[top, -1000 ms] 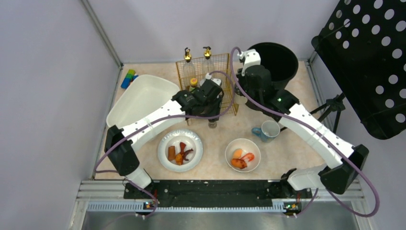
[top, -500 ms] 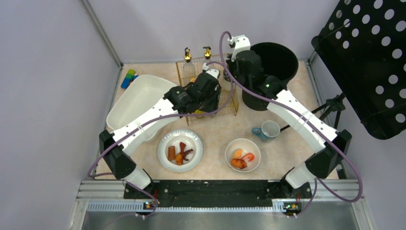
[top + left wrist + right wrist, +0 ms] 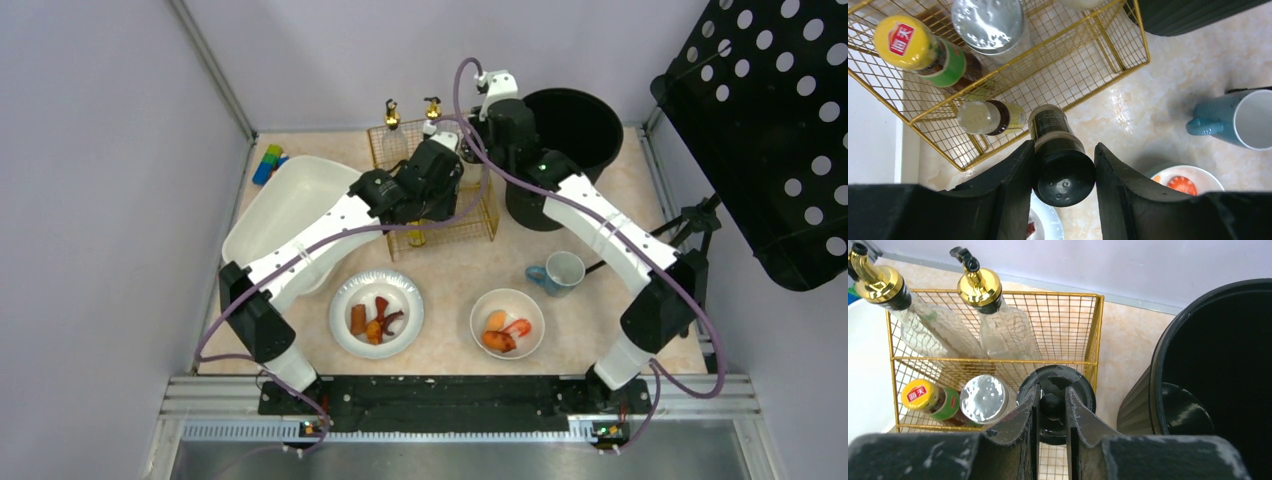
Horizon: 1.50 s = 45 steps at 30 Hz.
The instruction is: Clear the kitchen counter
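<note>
My left gripper [image 3: 1063, 170] is shut on a dark shaker with a black cap [image 3: 1060, 155], held over the kitchen counter [image 3: 455, 275] at the front edge of a gold wire rack [image 3: 1108, 45]. My right gripper [image 3: 1050, 395] is shut on the small knob of a round black jar [image 3: 1083, 385] that is held over the rack's right side. In the rack stand a yellow-capped bottle [image 3: 918, 47], a silver-capped jar [image 3: 988, 22], a small white-capped bottle [image 3: 985, 117] and two glass bottles with gold pourers [image 3: 980, 287]. In the top view the arms hide both grippers' fingertips.
A white tub [image 3: 290, 205] lies left of the rack and a black bucket [image 3: 575, 125] stands right of it. Near the front are a plate with food scraps [image 3: 345, 300], a bowl with food [image 3: 515, 298] and a blue mug [image 3: 560, 272]. Coloured blocks [image 3: 268, 163] sit at the back left.
My left arm has carried the shaker from the counter in front of the rack back to the rack's front edge. My right arm has swung back and left over the rack.
</note>
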Each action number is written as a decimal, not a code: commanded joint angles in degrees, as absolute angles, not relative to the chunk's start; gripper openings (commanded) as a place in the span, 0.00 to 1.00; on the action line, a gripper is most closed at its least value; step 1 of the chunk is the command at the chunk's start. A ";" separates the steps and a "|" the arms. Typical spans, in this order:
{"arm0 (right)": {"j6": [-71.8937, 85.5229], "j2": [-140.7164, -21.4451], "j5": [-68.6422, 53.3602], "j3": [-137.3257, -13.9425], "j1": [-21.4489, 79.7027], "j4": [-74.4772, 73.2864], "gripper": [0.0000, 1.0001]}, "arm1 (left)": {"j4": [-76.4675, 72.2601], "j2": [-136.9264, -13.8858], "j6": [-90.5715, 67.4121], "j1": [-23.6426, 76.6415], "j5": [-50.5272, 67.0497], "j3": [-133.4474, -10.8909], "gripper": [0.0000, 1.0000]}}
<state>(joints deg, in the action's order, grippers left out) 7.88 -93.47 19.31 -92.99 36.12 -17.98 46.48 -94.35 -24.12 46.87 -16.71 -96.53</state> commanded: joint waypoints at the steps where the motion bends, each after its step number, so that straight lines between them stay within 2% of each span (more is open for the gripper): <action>1: 9.39 -94.97 17.17 -93.49 34.78 -9.37 0.00 | 41.68 -95.03 -23.38 44.94 -17.99 -98.27 0.00; 32: 11.28 -107.75 12.27 -93.68 33.08 -13.27 0.00 | 42.38 -107.37 -24.61 41.86 -12.31 -106.15 0.00; 34: 11.43 -107.80 11.82 -93.20 32.81 -13.25 0.13 | 42.76 -108.27 -24.53 41.76 -12.30 -106.87 0.00; 37: 11.74 -107.14 11.69 -92.46 32.62 -13.23 0.38 | 42.89 -109.31 -24.60 41.54 -11.99 -107.18 0.00; 40: 11.73 -106.02 12.12 -92.14 32.62 -13.25 0.50 | 42.85 -109.99 -24.71 41.53 -11.42 -107.16 0.00; 42: 11.77 -105.06 12.45 -91.96 32.61 -13.32 0.67 | 42.89 -110.48 -24.70 41.49 -11.16 -107.01 0.00; 45: 11.68 -103.20 12.72 -91.77 32.61 -13.60 0.71 | 42.89 -110.91 -24.78 41.40 -10.49 -106.42 0.00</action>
<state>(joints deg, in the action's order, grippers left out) 11.79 -107.61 11.62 -91.94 32.45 -15.33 44.42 -110.19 -26.15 40.86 -12.86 -104.84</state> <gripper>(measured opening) 0.694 0.492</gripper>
